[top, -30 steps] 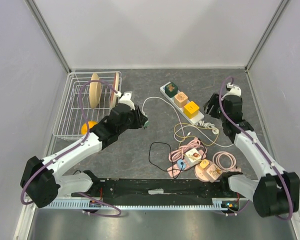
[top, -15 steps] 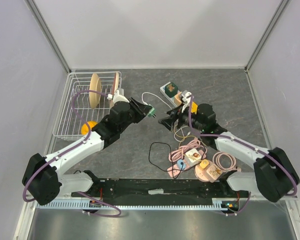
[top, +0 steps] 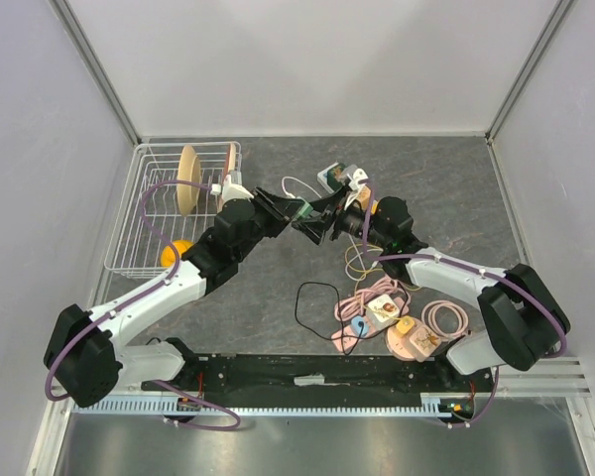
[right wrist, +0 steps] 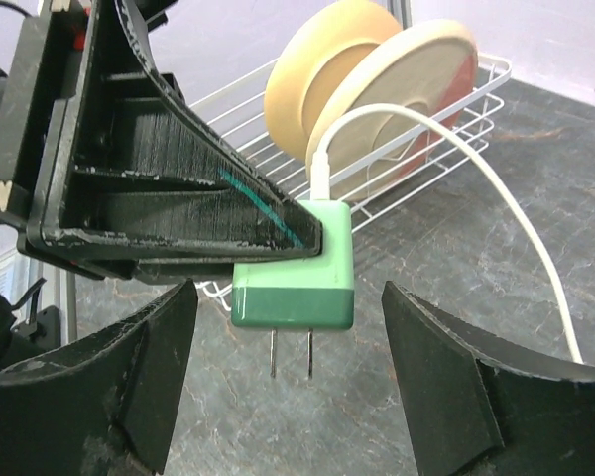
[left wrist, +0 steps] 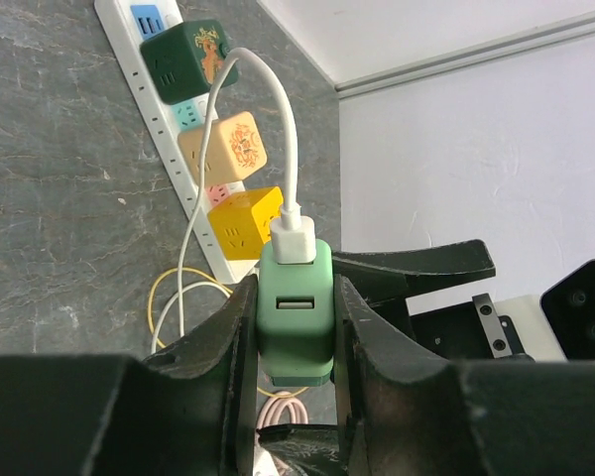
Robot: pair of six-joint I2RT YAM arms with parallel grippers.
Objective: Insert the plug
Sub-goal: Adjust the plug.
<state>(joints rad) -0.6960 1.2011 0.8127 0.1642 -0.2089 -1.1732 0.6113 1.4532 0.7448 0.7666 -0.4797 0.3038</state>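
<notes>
Pinching the green plug (right wrist: 296, 268) in the left end effector (left wrist: 296, 322), we note the right end effector (right wrist: 290, 317) spread wide, flanking it, 2 prongs (right wrist: 274, 355) exposed.

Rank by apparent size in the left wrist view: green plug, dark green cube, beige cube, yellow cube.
1. green plug, largest, but nearest the camera.
2. dark green cube.
3. beige cube and yellow cube, too alike to separate.
</notes>
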